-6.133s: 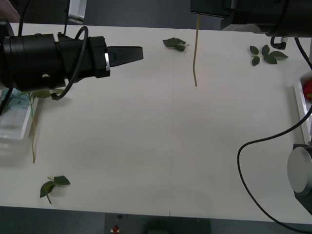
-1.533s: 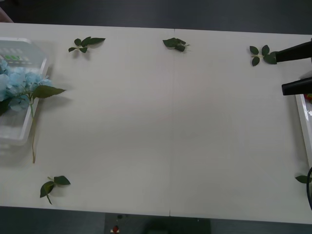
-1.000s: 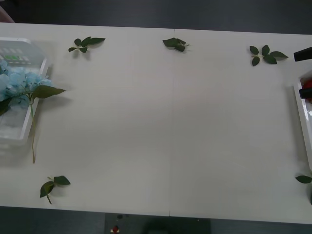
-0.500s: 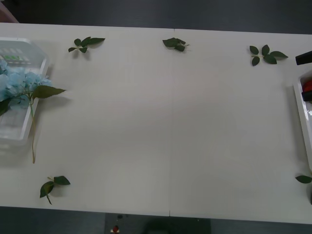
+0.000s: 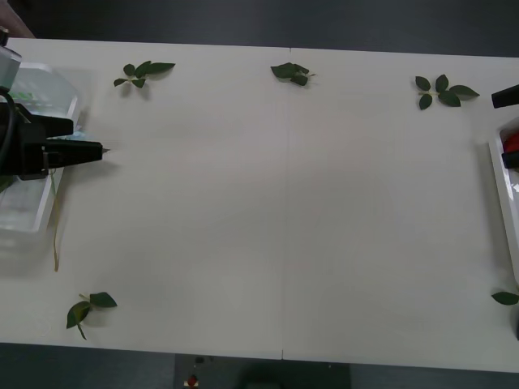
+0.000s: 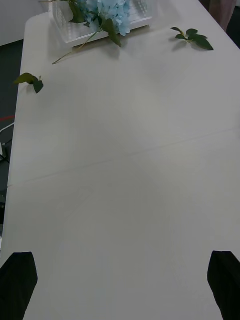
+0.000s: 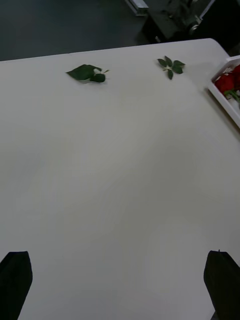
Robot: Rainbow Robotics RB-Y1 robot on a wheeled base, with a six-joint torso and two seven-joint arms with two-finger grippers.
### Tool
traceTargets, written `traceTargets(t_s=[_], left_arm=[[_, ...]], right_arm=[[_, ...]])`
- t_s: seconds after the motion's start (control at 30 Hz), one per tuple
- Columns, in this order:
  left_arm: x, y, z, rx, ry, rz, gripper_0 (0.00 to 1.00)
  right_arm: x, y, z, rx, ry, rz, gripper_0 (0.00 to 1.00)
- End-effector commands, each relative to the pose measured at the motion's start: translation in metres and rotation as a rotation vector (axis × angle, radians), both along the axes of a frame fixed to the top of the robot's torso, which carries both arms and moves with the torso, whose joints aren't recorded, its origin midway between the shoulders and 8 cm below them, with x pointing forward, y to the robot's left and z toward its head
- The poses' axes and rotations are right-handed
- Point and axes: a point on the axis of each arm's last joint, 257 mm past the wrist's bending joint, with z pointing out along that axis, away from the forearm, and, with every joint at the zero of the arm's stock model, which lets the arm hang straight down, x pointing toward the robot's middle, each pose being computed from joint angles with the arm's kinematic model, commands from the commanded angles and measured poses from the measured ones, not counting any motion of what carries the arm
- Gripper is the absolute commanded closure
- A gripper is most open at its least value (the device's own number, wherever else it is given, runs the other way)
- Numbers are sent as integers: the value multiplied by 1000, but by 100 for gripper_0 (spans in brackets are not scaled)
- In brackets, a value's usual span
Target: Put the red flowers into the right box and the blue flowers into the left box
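Note:
The blue flowers (image 6: 107, 9) lie in the left box (image 6: 67, 27), a clear plastic container, with leaves and one stem (image 5: 55, 235) hanging over its rim onto the table. In the front view my left gripper (image 5: 79, 139) is open above the left box (image 5: 32, 215) and covers the flower heads. The red flowers (image 7: 227, 82) lie in the right box (image 7: 224, 99), a white tray. At the table's right edge my right gripper (image 5: 507, 128) is open, its fingertips on either side of a red head (image 5: 511, 143) over the right box (image 5: 504, 190). Both grippers (image 7: 117, 285) (image 6: 120, 287) hold nothing.
Loose green leaf sprigs lie around the table: back left (image 5: 144, 71), back middle (image 5: 290, 73), back right (image 5: 442, 87), front left (image 5: 87, 306) and front right (image 5: 504, 297). The wide white tabletop (image 5: 284, 211) lies between the two boxes.
My left gripper has come into the front view at the left edge, over the clear box, and now covers the blue flower heads. The right fingertips have stayed at the right edge.

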Motion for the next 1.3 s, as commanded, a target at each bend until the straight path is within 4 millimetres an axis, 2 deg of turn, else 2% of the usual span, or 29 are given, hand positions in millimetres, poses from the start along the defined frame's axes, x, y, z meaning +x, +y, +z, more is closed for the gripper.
traceTargets(t_s=[0.03,0.2,0.43,0.6,1.3], left_arm=[[-8,-42,22,-21,-57,-82,0],[-28,-82,25,-35,-84,-174,0],[-51,-117,21,-43,-93,-265,0],[-58,-135,24,-58,-118,-302,0],[-55,-139,30,-35,-191,-318,0]], right_arm=[[-2,-8,8,-28,-32,-1,0],[-2,-8,8,-28,-32,-1,0],[-2,-8,8,-28,-32,-1,0],[-2,-8,8,-28,-32,-1,0],[-2,-8,8,-28,-32,-1,0]])
